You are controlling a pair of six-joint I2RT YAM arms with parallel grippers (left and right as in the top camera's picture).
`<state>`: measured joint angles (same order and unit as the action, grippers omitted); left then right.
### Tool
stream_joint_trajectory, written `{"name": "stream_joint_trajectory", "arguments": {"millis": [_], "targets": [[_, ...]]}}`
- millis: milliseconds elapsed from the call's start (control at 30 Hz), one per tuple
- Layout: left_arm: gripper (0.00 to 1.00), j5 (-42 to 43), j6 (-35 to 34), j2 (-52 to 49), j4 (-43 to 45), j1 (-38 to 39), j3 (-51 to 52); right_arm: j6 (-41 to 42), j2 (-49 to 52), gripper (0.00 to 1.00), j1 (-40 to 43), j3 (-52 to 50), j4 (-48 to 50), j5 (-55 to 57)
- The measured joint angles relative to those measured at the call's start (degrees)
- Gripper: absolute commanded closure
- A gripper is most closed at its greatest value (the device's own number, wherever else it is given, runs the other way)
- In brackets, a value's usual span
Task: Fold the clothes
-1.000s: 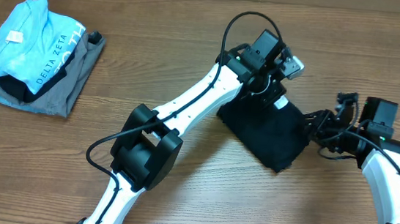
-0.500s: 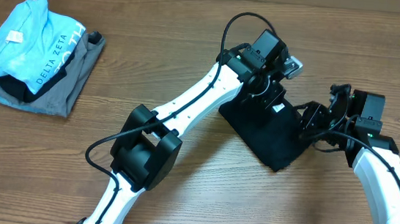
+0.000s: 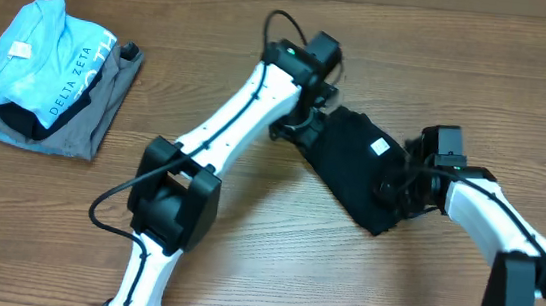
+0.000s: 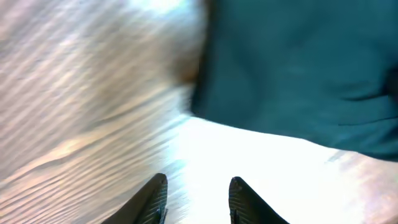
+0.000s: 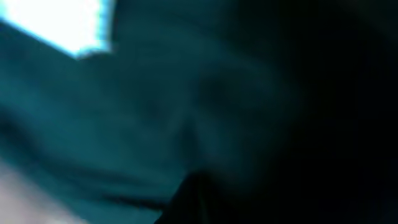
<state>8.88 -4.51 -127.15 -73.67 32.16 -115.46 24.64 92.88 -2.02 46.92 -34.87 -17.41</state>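
Note:
The clothes, one folded black T-shirt (image 3: 352, 166) with a small white tag (image 3: 379, 146), lie right of the table's middle. My left gripper (image 3: 299, 127) is at the shirt's left edge. In the left wrist view it (image 4: 198, 194) stands open, nothing between its fingers, and the shirt (image 4: 298, 68) lies just ahead on the wood. My right gripper (image 3: 396, 190) is down on the shirt's right side. In the blurred right wrist view dark cloth (image 5: 186, 93) fills the frame, and the gripper (image 5: 193, 193) is shut with its tips together in the fabric.
At the far left a light blue shirt (image 3: 37, 50) lettered "DELTA ZETA" lies on a grey folded garment (image 3: 79, 129). The wooden table (image 3: 244, 241) shows around both piles. The left arm stretches diagonally from the front to the black shirt.
The left arm swung left, off the shirt's top to its left edge, and its jaws opened. The right gripper moved left onto the shirt and shut. The shirt shifted slightly.

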Motion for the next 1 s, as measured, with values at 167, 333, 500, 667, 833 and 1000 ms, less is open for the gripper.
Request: {"name": "stream_joint_trajectory", "arguments": {"millis": [167,333,500,667,833,1000], "targets": [[0.56,-0.4,-1.0,0.2,1.8,-2.6,1.5,6.8,0.6,0.89,2.7,1.4,-3.3,2.3],[0.53,4.8,-1.5,0.3,10.6,-2.9,7.6,3.0,-1.6,0.77,3.7,1.5,-5.0,-1.2],[0.53,11.0,-2.3,0.3,17.0,-2.9,12.7,-0.8,-7.9,0.73,3.8,1.9,-4.7,-6.0],[0.52,13.8,-3.7,0.3,22.2,-2.9,17.0,-3.7,-10.6,0.73,2.4,2.9,1.2,-10.8],[0.53,15.6,-4.4,0.3,25.8,-2.9,19.5,-4.7,-5.6,0.73,-1.8,3.1,9.1,-12.6],[0.54,16.2,-4.4,0.3,26.2,-2.9,19.9,-5.1,0.2,0.71,-3.4,3.1,12.4,-13.6]]}}
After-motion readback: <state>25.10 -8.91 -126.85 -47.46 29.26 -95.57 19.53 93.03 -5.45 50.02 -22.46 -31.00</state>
